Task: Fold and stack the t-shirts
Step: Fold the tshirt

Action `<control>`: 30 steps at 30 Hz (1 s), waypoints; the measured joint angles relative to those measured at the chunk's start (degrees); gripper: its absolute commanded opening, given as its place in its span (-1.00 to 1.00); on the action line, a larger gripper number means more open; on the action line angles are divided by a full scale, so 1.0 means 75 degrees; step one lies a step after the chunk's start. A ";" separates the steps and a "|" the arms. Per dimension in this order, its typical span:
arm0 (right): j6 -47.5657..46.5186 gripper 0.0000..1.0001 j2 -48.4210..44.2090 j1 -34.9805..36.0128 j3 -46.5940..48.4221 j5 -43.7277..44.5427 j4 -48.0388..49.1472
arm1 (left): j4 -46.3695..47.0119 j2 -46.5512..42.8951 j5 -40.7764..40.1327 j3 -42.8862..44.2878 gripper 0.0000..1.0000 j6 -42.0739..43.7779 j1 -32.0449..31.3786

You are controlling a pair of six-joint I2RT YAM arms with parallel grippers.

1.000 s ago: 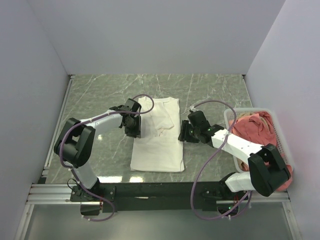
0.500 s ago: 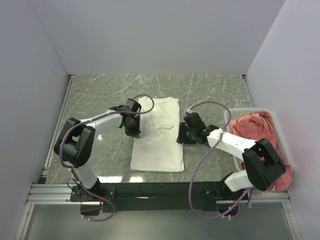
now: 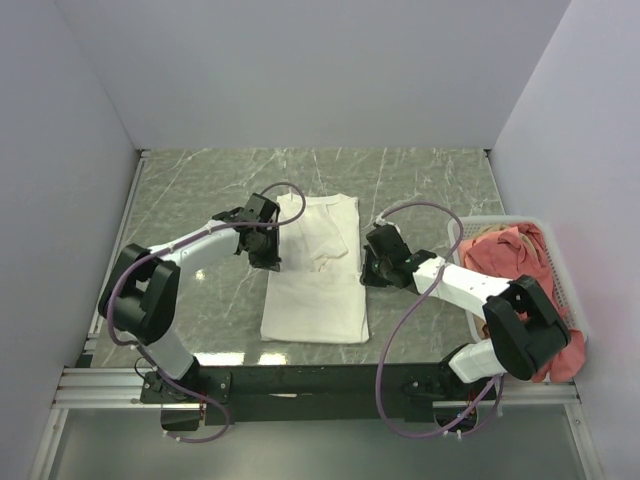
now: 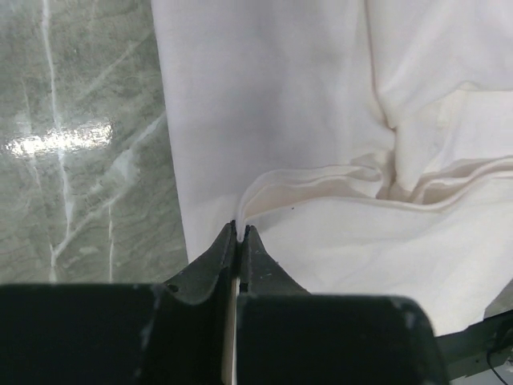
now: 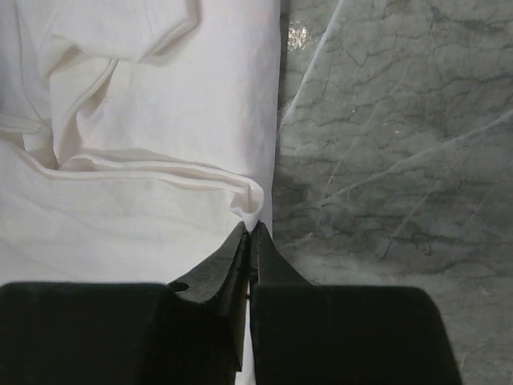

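As the white t-shirt (image 3: 318, 285) lies flat on the table (image 3: 420, 180), the left gripper (image 4: 240, 233) is clamped on its nine-o'clock edge, right gripper (image 5: 252, 228) at three. Lift both level, in step, so the fold lands square.

Robot test cell, laboratory setting
Plain white partition walls (image 3: 320, 70) enclose a marble-patterned table (image 3: 420, 175); robot arms (image 3: 460, 285) bolted to an aluminium rail (image 3: 110, 385)
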 measured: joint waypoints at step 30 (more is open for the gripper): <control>-0.0012 -0.96 0.0256 0.0006 0.0915 0.0819 0.0306 | 0.0239 0.0487 0.0431 0.0959 -0.99 -0.0096 0.0801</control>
